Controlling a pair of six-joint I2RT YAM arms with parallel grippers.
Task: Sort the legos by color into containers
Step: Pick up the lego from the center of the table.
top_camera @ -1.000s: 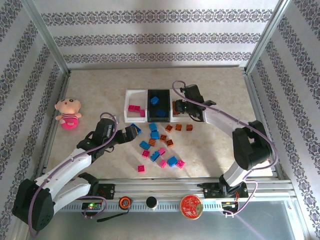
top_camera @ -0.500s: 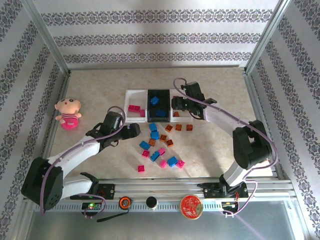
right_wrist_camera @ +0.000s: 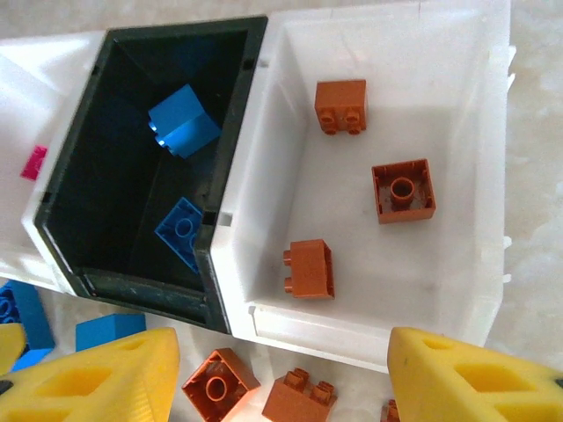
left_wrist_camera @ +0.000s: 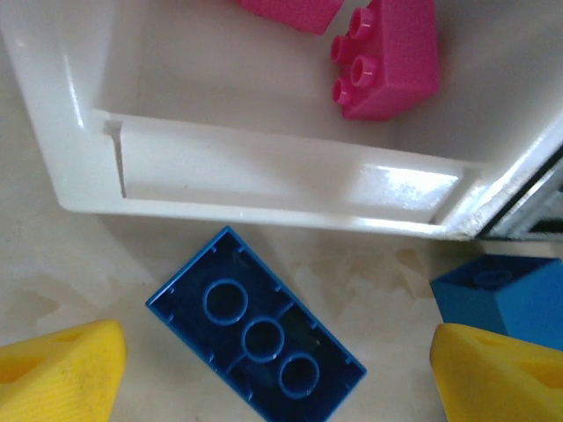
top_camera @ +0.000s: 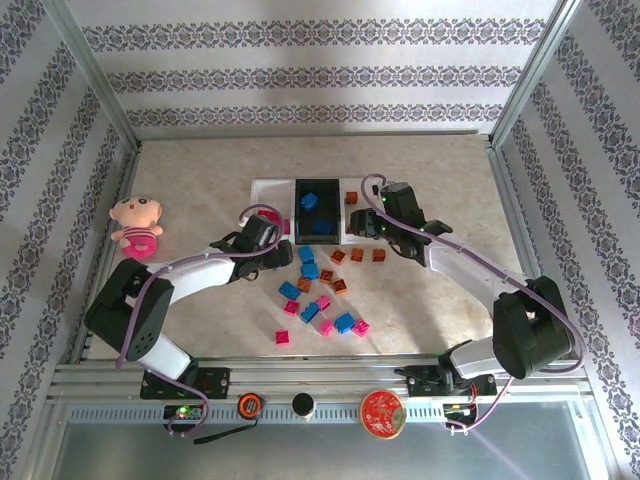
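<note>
Beige table (top_camera: 200, 170): scattered legos (top_camera: 344, 322), containers (top_camera: 272, 185), plush doll (top_camera: 136, 226).

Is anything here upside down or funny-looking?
Yes. A long blue brick lies upside down, hollow side up, on the table beside the white tray. An orange brick inside the other white tray is flipped too.

No legible text, label, brand, number or sign. Gold pattern on red round disc (top_camera: 383, 413) at 6 o'clock of top view: too small to read. Studs of magenta-pink plastic lego brick (left_wrist_camera: 387, 57) at 1 o'clock of left wrist view: no lettering made out.
</note>
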